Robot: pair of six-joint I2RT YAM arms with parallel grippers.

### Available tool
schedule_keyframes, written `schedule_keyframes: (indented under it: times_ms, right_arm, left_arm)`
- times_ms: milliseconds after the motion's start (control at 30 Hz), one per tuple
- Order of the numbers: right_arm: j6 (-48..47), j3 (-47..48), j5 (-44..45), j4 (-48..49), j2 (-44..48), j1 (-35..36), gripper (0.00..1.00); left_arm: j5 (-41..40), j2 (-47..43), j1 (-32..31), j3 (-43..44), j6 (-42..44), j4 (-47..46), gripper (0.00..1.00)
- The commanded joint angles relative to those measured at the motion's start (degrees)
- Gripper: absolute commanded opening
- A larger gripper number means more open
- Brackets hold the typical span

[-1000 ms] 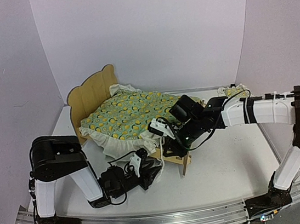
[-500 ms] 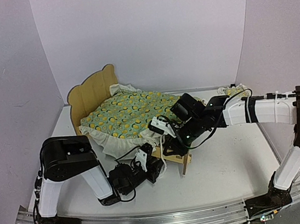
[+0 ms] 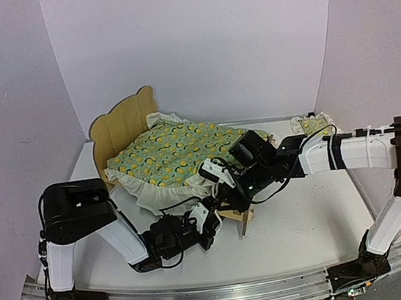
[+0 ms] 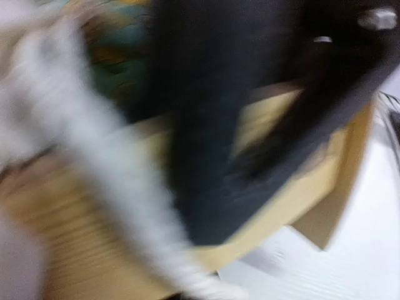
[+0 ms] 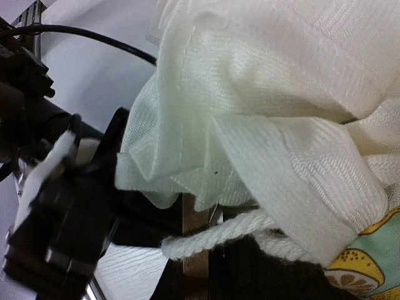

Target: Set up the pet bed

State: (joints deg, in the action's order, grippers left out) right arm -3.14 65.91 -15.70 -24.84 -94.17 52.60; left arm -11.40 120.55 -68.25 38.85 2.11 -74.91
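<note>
Plain white walls on three sides, flat white table (image 3: 305,217) beneath. On the table left of centre, headboard toward the back-left corner and foot end toward the middle: small pet bed (image 3: 119,124) of pale plywood with a tall scalloped headboard. Draped over it from headboard to foot, hiding the lying surface: green-yellow lemon-print blanket (image 3: 171,148) with a white ruffle spilling over the near rail and down to the table.

Bolted at the near edge, two black-and-white arms. Left arm (image 3: 84,217) folded low, forearm lying close along the table toward the bed's near foot corner. Right arm (image 3: 348,151) stretched level from the right side across to the same end of the bed.

Left claw (image 3: 211,221) right at the near foot corner, just beside the plywood leg, shut tight; impossible to tell from the smeared wrist view whether anything sits between the jaws, only dark shapes against pale wood and a white streak.

Right claw (image 3: 229,190) over the foot end, close above the left one, narrowed, apparently pinching a white rope, bunched cloth filling its wrist view.

Well apart, at the back right near the wall: small matching ruffled pillow (image 3: 309,122), flat on the table.
</note>
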Motion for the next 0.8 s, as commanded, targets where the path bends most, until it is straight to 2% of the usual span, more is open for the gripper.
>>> schedule_keyframes:
  times_ms: [0, 100, 267, 333, 500, 633, 700, 767]
  right_arm:
    - [9.7, -4.4, -1.7, 20.1, 3.1, 0.0, 0.00]
    - [10.2, -7.6, 0.2, 23.0, 1.3, 0.8, 0.00]
    - [14.0, -6.8, 3.0, 19.8, 0.5, 1.4, 0.00]
    - [17.0, -4.0, 5.2, 13.0, 0.1, 1.5, 0.06]
    - [27.6, -1.5, 4.6, 1.1, 4.2, 1.8, 0.41]
    - [31.7, -4.2, 6.7, -5.3, 11.5, 1.8, 0.63]
    - [31.4, -4.9, 8.1, -5.6, 13.4, 1.8, 0.67]
    - [30.1, -3.3, 9.5, -5.0, 11.6, 1.8, 0.66]
  left_arm:
    - [9.6, -7.0, -2.0, -0.7, 2.7, 9.4, 0.00]
    - [13.4, -7.8, -2.0, -1.9, 3.6, 10.0, 0.00]
    - [16.9, -8.8, -2.0, -2.8, 5.8, 10.8, 0.00]
    - [19.1, -9.7, -2.1, -3.4, 7.2, 11.6, 0.00]
    - [22.4, -11.4, -2.0, -4.2, 8.5, 15.6, 0.00]
    - [24.3, -12.8, -2.0, -3.9, 7.1, 17.9, 0.00]
    - [25.8, -13.2, -2.0, -3.3, 6.2, 18.6, 0.00]
    - [27.1, -13.0, -2.0, -2.7, 5.9, 19.0, 0.00]
